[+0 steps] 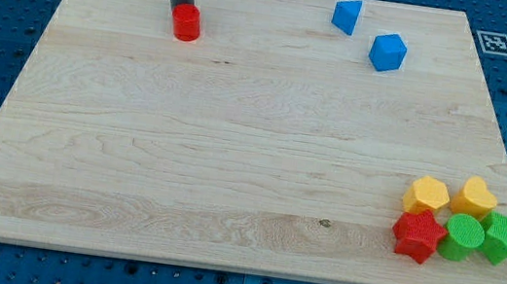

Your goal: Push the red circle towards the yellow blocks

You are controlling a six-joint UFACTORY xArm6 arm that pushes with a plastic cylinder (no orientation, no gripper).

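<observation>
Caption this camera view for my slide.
My tip touches the red circle block at the wooden board's top-left, far from two yellow blocks bottom-right.

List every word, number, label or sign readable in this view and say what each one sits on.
No readable words, numbers or brand names anywhere in the view.
One sign only: a black-and-white square fiducial marker at the wooden board's corner in the view's top right; it is a pattern, not text.
The blocks carry no markings, including the red circle beside my tip.
</observation>
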